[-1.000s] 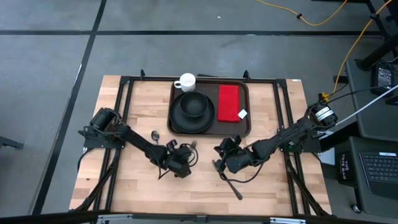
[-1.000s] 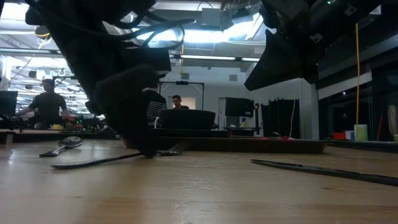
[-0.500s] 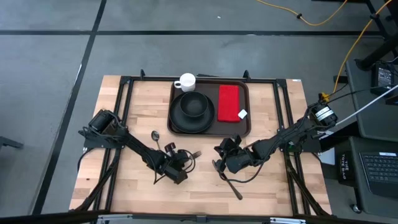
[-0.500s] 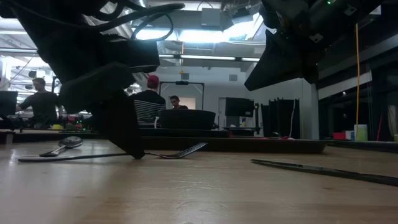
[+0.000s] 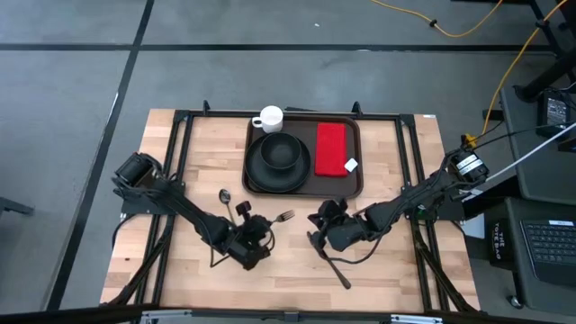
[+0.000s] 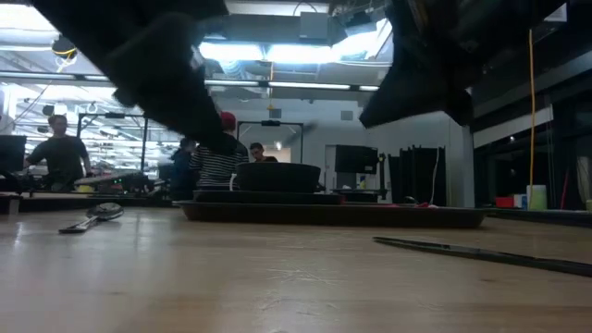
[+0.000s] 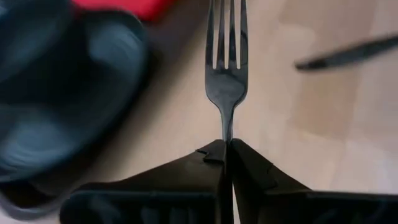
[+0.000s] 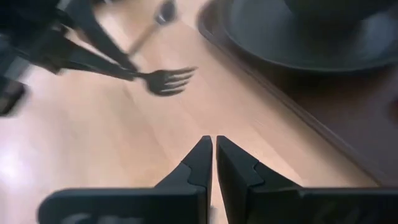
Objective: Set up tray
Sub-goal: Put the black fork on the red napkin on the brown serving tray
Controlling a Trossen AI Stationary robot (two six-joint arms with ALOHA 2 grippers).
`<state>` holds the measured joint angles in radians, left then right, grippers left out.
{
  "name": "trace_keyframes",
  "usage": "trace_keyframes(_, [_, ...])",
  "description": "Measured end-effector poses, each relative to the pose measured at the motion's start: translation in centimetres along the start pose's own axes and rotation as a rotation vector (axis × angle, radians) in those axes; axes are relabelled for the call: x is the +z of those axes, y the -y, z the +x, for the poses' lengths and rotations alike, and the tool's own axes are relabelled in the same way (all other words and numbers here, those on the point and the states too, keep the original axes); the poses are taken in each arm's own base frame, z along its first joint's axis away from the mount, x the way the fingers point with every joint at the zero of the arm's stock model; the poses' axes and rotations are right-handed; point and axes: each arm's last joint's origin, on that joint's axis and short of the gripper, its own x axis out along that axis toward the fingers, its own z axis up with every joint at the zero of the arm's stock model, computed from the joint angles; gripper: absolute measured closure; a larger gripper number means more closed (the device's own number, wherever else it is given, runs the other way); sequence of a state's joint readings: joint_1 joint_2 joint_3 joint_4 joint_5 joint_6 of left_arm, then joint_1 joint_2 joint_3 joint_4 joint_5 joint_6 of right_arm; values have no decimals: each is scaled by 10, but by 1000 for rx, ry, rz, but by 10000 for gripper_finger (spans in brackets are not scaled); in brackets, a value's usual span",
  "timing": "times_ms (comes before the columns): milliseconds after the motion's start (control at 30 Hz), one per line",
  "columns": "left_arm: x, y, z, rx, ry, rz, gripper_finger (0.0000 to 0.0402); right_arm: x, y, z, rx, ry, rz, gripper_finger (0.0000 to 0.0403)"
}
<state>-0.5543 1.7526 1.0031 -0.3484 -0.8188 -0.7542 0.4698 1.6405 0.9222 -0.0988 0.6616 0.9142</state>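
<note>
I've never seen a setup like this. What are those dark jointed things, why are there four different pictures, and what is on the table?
The dark jointed things are two robot arms working at a wooden table. One picture looks straight down from above, one looks level across the tabletop, and two come from small cameras on each arm's wrist.

On the table sits a brown tray holding a black plate with a bowl on it, and a red napkin. A white cup stands at the tray's far corner. A spoon and a knife lie on the wood.

The left gripper pinches a fork by its handle, lifted off the table. The right gripper is shut and holds nothing, beside the tray.
</note>
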Motion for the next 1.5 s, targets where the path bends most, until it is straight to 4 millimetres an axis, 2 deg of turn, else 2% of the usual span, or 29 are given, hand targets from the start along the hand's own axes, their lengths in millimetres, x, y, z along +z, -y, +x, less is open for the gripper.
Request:
trace_keyframes(233, [11, -10, -10, 132, 136, 6, 398, 7, -13, -4, 101, 85, -14, 377])
trace_keyframes(467, [18, -14, -13, 260, 273, -20, 397, 14, -23, -10, 103, 235, -3, 394])
trace_keyframes(633, [24, -13, -15, 315, 362, -61, 397, 21, -25, -10, 131, 288, 57, 389])
trace_keyframes(933, [34, -6, -17, 308, 406, -55, 397, 37, -21, -2, 134, 346, 125, 353])
trace_keyframes(1267, [40, -3, -18, 295, 431, -59, 396, 58, -18, 1, 138, 464, 56, 338])
trace_keyframes(1500, [41, -3, -18, 300, 434, -64, 397, 66, -12, 6, 121, 476, 50, 335])
